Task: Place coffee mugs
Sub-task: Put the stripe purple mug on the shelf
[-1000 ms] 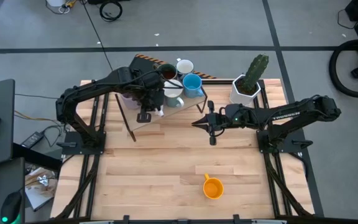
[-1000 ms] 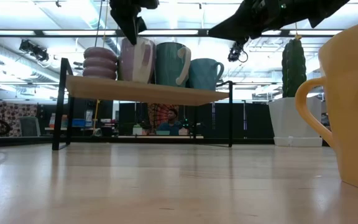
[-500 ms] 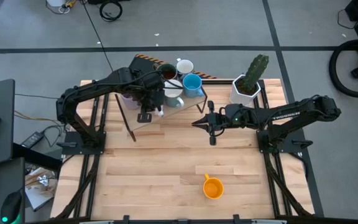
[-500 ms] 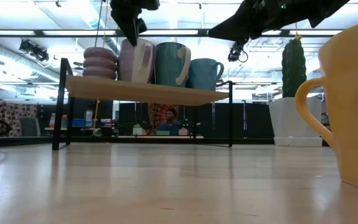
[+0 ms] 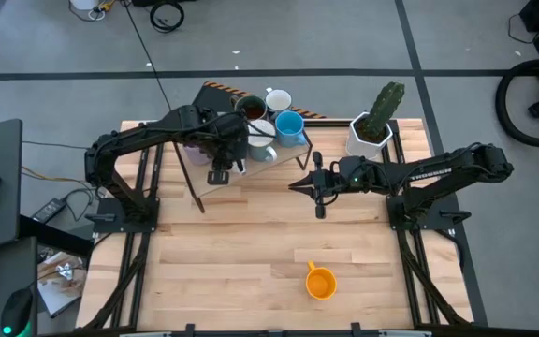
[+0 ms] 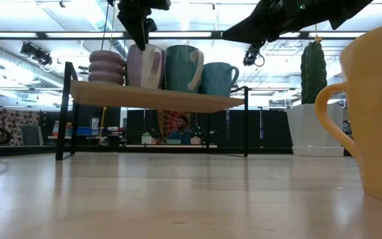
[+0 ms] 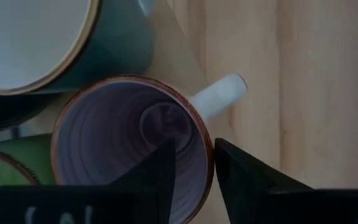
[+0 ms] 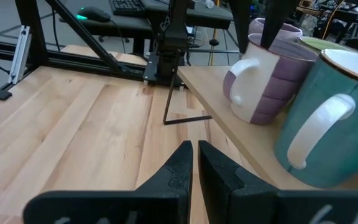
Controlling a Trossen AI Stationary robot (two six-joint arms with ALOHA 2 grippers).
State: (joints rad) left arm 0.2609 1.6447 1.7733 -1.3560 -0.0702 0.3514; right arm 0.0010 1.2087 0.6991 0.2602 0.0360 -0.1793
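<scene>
A purple mug (image 7: pixel 123 130) with a white handle (image 7: pixel 219 96) stands upright on the wooden shelf (image 6: pixel 158 98). It stands beside a teal mug (image 6: pixel 183 66), a blue mug (image 6: pixel 219 78), a green mug (image 7: pixel 5 165) and a second purple mug (image 6: pixel 107 66). My left gripper (image 7: pixel 194 162) points down over it, open, one finger inside the mug and one outside the rim. An orange mug (image 5: pixel 320 282) stands on the table near the front edge. My right gripper (image 5: pixel 293 184) hovers shut right of the shelf. My left gripper comes from above and straddles the purple mug's rim (image 7: pixel 207 163) on the handle side, one finger (image 7: pixel 163 168) inside the mug and the other (image 7: pixel 241 177) outside. I cannot tell whether either finger touches the wall. The mug rests on its base on the shelf.
A white pot with a cactus (image 5: pixel 371 134) stands at the back right of the table. A dark brown mug (image 5: pixel 251 106) and a white mug (image 5: pixel 277 98) sit at the shelf's far side. Bare wooden table (image 5: pixel 232 243) lies between the shelf and the orange mug.
The purple mug leaned a little on the shelf a second ago. Now it stands upright on its base. My left gripper has stayed above it.
</scene>
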